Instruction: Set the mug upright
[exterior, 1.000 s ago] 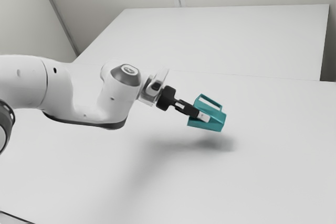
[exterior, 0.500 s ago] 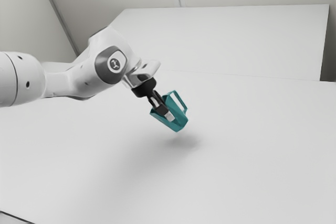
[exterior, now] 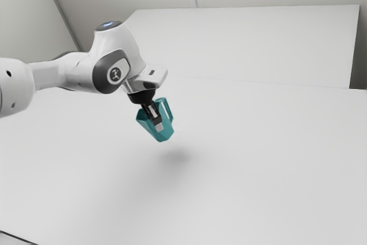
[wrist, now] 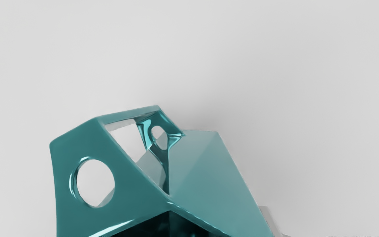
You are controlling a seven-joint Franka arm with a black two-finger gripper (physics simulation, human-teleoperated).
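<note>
While the mug point(exterior: 166, 132) hangs tilted | jaws point(exterior: 159, 127) pinch it | far finger hidden

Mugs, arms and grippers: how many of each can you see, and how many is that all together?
Mug: 1
Arm: 1
Gripper: 1
Total: 3

Glossy, smooth teal mug point(wrist: 206, 171).

Mug point(exterior: 165, 134): in the gripper point(exterior: 159, 127), above the table point(exterior: 264, 164). Handle point(exterior: 170, 111): on the mug's side toward the exterior view's right. Arm point(exterior: 117, 47): toward the exterior view's left from the mug.
</note>
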